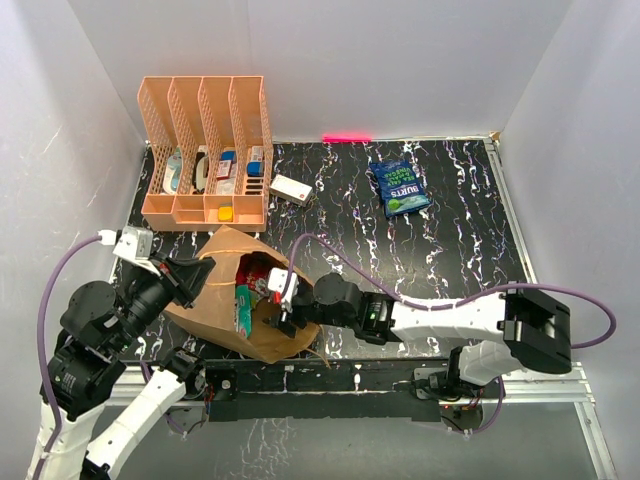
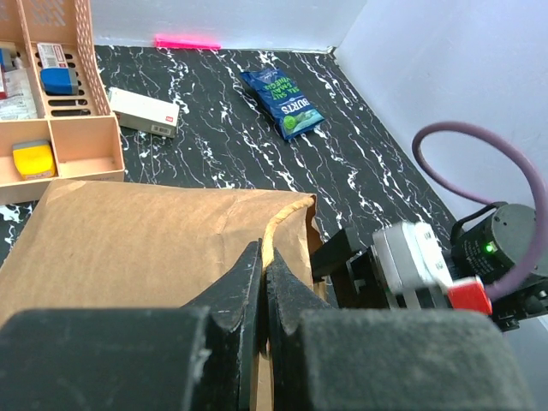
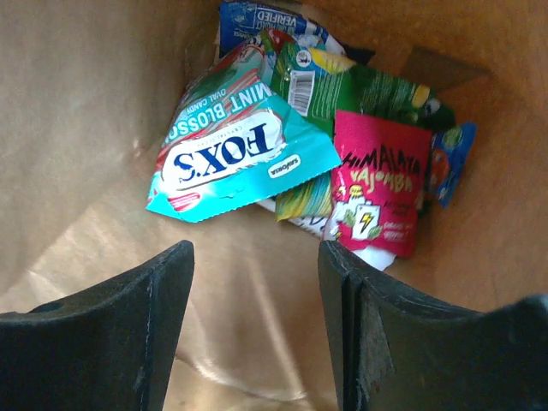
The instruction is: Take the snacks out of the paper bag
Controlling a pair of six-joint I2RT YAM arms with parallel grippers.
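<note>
Black marbled counter [image 1: 460,240] bears the paper bag [image 1: 215,265]. Left claw [image 2: 263,257] is pinched together on its twisted handle. Right claw [image 3: 255,257], fingers apart, sits inside the mouth. Just ahead lie glossy, crinkly snacks [image 3: 360,94], a teal packet [image 3: 231,158] leftward, a pink packet [image 3: 381,180] rightward. Best to close on one flat packet edge, clear of the paper wall. A blue bag [image 1: 400,188] lies well beyond, outside.

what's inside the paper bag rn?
In the paper bag: teal mint packet, pink packet, green bag, blue bag at the back. Anything beneath that pile is covered.
</note>
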